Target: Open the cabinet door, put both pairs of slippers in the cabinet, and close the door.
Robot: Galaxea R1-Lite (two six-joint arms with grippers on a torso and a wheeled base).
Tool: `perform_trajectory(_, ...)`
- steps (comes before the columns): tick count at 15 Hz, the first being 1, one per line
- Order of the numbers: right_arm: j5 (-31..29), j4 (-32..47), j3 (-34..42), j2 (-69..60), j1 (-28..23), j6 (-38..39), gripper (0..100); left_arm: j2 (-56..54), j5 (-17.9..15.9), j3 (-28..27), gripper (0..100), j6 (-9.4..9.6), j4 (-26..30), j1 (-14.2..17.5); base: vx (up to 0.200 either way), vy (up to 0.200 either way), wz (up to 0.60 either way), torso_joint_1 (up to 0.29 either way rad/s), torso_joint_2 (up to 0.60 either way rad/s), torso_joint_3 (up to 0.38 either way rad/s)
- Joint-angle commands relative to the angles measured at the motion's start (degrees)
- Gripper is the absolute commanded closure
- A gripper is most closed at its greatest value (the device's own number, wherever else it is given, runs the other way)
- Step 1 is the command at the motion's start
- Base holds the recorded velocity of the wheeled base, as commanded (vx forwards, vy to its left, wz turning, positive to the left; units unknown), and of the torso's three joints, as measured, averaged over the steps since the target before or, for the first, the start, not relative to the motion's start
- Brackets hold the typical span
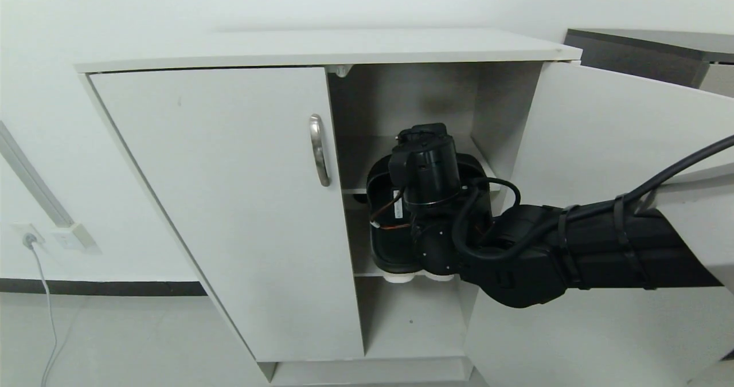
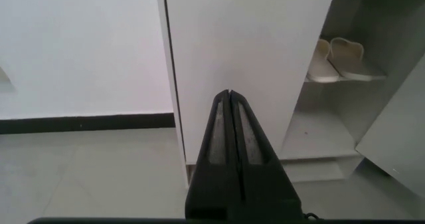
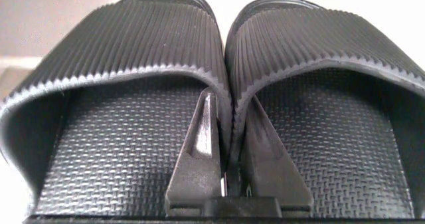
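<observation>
The pair of black slippers (image 3: 139, 84) hangs from the right gripper (image 3: 231, 99). One finger sits inside each slipper, and they pinch the two touching inner side walls together. The slippers lie side by side with their open heel ends toward the wrist and the ribbed straps and toes pointing away from it.

In the head view the black pair (image 1: 383, 226) is at the open right half of the cabinet (image 1: 344, 46). Its long axis slopes from heels low at the front edge of the lower shelf (image 1: 367, 273) up toward toes that point inward and cross the line of the upper shelf (image 1: 367, 146). The right arm (image 1: 573, 249) reaches in from the right, in front of the open right door (image 1: 619, 135).

A pair of pale slippers (image 2: 342, 56) already lies side by side on the lower shelf, long axes running front to back. Their rounded ends just overhang its edge under the black pair. The bottom compartment (image 1: 413, 318) sits below them.

The left door (image 1: 218, 203) is shut, with its metal handle (image 1: 319, 149) upright near its inner edge.

The left gripper (image 2: 229, 94) has its fingers pressed together on nothing. It is outside the cabinet, low and facing the shut door above the floor (image 2: 86, 177).
</observation>
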Motion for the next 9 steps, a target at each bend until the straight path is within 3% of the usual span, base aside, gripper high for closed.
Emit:
perform_trajectory(1,-0.03,-0.01,-0.01,-0.15,0.0,-0.01,100,0.07,0.04,0.0,100,0.01,0.01,0.04,0.2,0.0,0.0,0.007,0.0,0.012)
perform_trajectory(4,-0.03,-0.28,-0.1,-0.06,0.0,-0.01,100,0.07,0.04,0.0,100,-0.08,0.01,0.04,0.2,0.0,0.0,0.004,0.0,0.004)
perform_trajectory(9,0.15,-0.54,-0.1,0.11,0.0,-0.01,100,0.07,0.04,0.0,100,-0.08,0.01,0.04,0.0,0.0,0.0,0.0,0.0,0.0)
